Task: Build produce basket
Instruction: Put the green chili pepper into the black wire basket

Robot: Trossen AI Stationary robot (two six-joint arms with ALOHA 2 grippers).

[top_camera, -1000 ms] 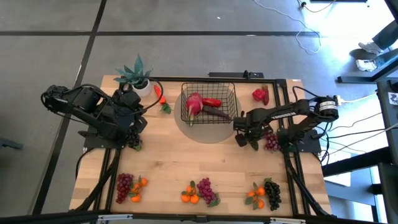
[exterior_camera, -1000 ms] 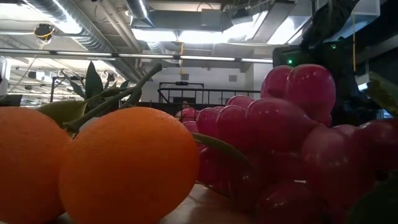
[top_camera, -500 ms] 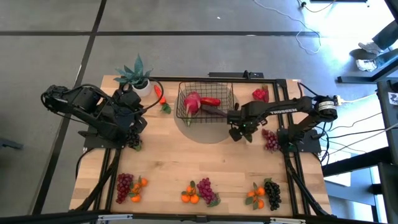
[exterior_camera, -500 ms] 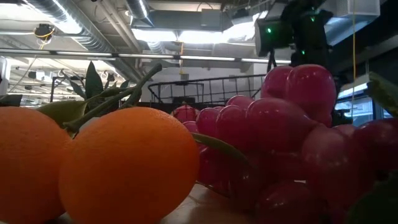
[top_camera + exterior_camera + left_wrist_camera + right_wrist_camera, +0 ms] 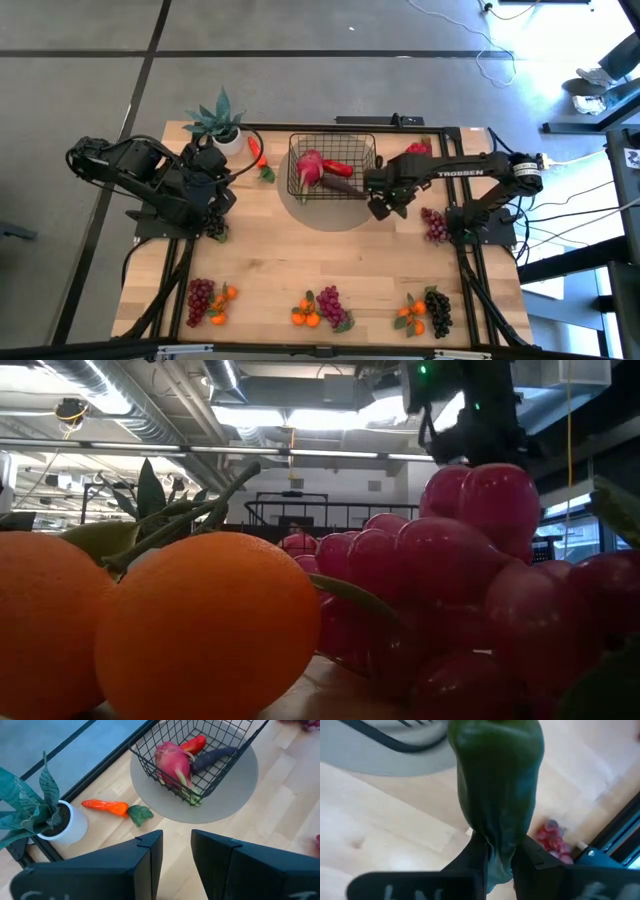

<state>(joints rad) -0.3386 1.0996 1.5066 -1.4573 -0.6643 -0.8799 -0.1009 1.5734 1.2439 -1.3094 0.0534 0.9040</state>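
Right hand [image 5: 383, 207]: I have it clenched on a green pepper [image 5: 497, 795], gripped at the narrow end; in the high view it hangs just off the basket's near right corner.
Held piece: the wrist view shows the pepper's glossy, rounded green body held in my fingers [image 5: 470, 865].
Handling: I judge the pepper firm, so the load will not swing much; a grip nearer the middle would be steadier.
Basket [image 5: 333, 166]: sits on a grey round mat [image 5: 322, 212] at the far middle of the bench [image 5: 270, 270], holding a radish [image 5: 172, 762], a red pepper [image 5: 194, 743] and an eggplant [image 5: 212, 756].
Basket handling: stiff wire, light, likely to slide if I bump its rim.
Left hand [image 5: 176, 855]: released, fingers apart, parked at the left of the bench near the potted plant [image 5: 220, 122].
Loose produce: a carrot [image 5: 106, 807] lies beside the plant; red grapes [image 5: 436, 225] lie by the right arm's base; grape and orange clusters [image 5: 320, 308] line the near edge.
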